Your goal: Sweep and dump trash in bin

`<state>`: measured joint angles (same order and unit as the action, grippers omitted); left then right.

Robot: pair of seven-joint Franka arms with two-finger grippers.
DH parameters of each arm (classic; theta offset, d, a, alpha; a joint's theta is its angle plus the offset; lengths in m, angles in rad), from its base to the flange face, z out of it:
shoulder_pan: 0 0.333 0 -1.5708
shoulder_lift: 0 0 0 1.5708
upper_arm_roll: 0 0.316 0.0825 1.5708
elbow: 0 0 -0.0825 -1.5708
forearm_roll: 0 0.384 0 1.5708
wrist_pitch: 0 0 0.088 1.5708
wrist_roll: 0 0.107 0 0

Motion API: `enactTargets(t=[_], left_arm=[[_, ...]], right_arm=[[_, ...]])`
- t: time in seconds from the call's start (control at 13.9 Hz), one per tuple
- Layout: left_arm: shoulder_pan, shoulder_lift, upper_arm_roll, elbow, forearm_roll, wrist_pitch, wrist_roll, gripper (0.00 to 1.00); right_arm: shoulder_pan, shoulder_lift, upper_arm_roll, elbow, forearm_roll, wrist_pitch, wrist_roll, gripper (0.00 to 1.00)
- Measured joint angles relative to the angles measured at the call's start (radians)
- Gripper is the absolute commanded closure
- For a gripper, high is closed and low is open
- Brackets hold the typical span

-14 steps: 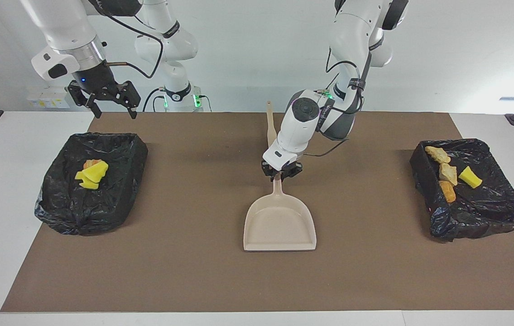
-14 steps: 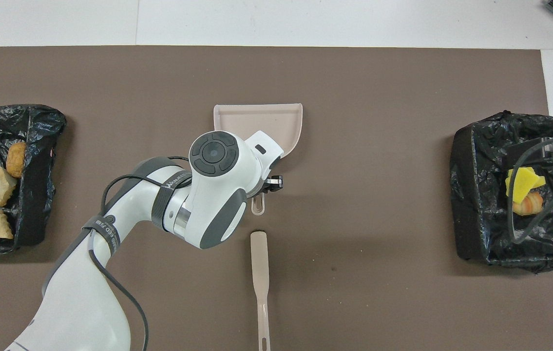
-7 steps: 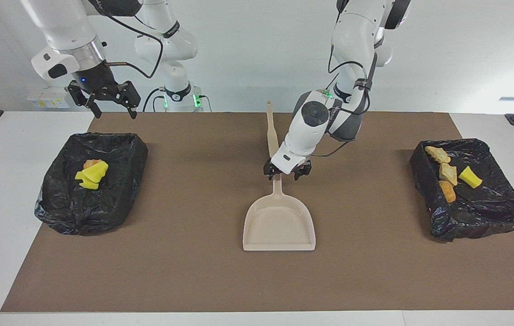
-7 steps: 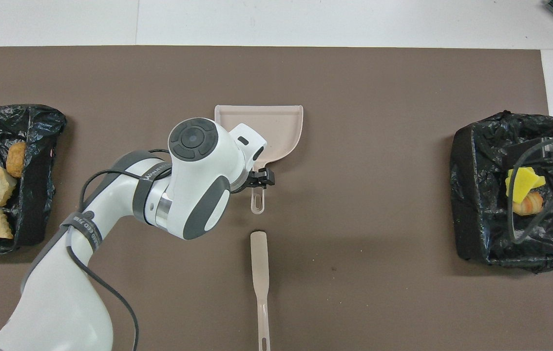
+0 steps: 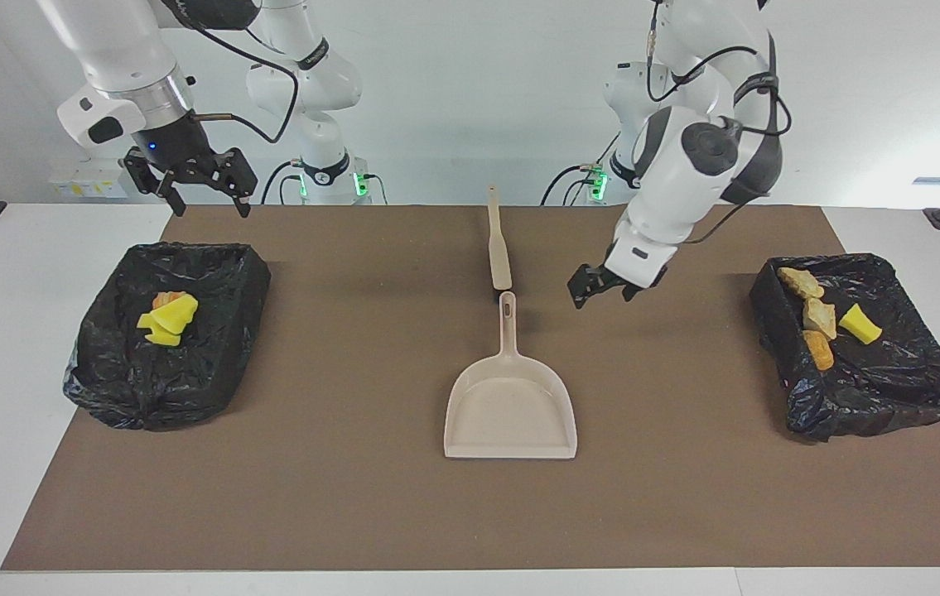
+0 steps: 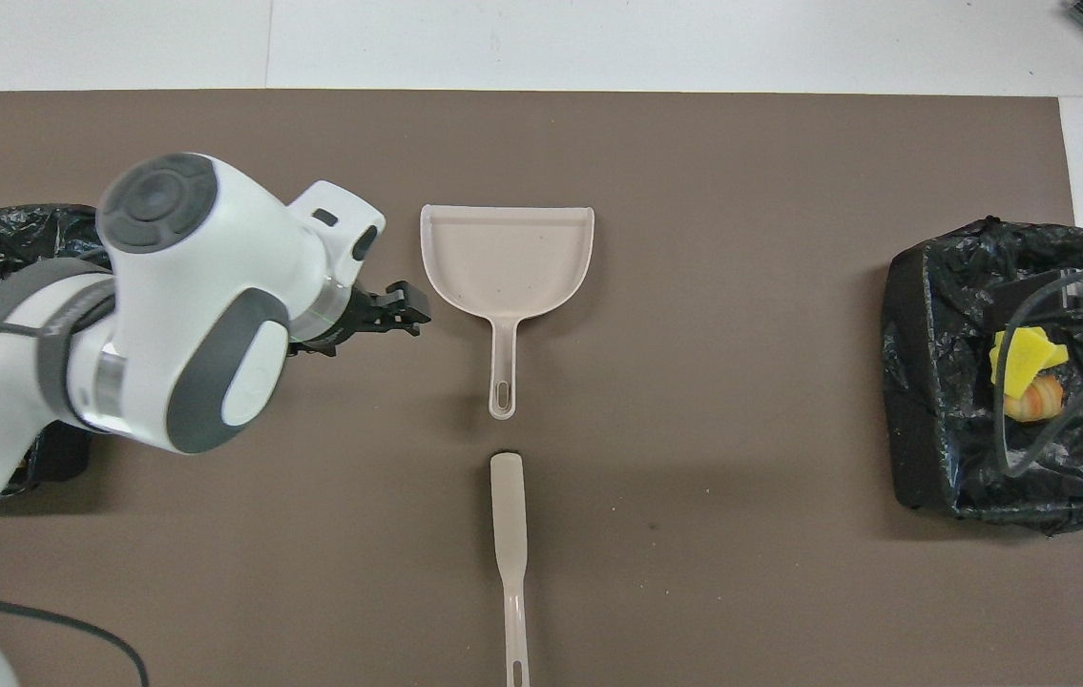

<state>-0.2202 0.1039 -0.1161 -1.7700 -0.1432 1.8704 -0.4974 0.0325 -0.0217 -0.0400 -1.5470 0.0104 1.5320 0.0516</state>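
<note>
Beige and bare, the plastic dustpan (image 5: 510, 410) lies flat mid-tabletop (image 5: 354, 513), mouth turned away from the robots and handle pointing toward them, a placement that reads as a tool set down once its load was tipped out. In line with that handle and nearer the robots lies the matching flat sweeping stick (image 5: 498, 240), apart from it by a small gap. None of the trash is on the brown mat: four chunks (image 5: 817, 319), three tan crumbly lumps and one bright yellow sponge wedge, sit in the black-lined bin (image 5: 892, 389) at the left arm's end, while a cluster of yellow wedges over an orange lump (image 5: 166, 317) rests in the second lined bin (image 5: 147, 381) at the right arm's end. The left claw (image 5: 600, 290) hangs spread and empty over the mat between dustpan and its bin. The right claw (image 5: 203, 192), also spread and empty, waits high over its bin.
</note>
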Motion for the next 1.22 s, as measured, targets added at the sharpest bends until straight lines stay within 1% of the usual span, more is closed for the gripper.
enactTargets(t=[0.22, 0.5, 0.65, 0.86, 1.08, 1.22], left_arm=[[0.089, -0.088, 0.002, -0.002, 0.031, -0.071, 0.107, 0.0], [0.176, -0.118, 0.006, -0.004, 0.094, -0.126, 0.359, 0.0], [0.21, -0.132, 0.008, -0.002, 0.121, -0.145, 0.436, 0.0], [0.263, -0.181, 0.011, 0.014, 0.141, -0.216, 0.548, 0.0], [0.288, -0.238, 0.023, 0.03, 0.146, -0.282, 0.598, 0.0], [0.29, -0.257, 0.024, 0.069, 0.158, -0.355, 0.605, 0.0]], right_arm=[[0.0, 0.0, 0.0, 0.0, 0.0, 0.0, 0.0, 0.0], [0.0, 0.0, 0.0, 0.0, 0.0, 0.0, 0.0, 0.0], [0.0, 0.0, 0.0, 0.0, 0.0, 0.0, 0.0, 0.0], [0.0, 0.0, 0.0, 0.0, 0.0, 0.0, 0.0, 0.0], [0.0, 0.0, 0.0, 0.0, 0.0, 0.0, 0.0, 0.0], [0.0, 0.0, 0.0, 0.0, 0.0, 0.0, 0.0, 0.0]])
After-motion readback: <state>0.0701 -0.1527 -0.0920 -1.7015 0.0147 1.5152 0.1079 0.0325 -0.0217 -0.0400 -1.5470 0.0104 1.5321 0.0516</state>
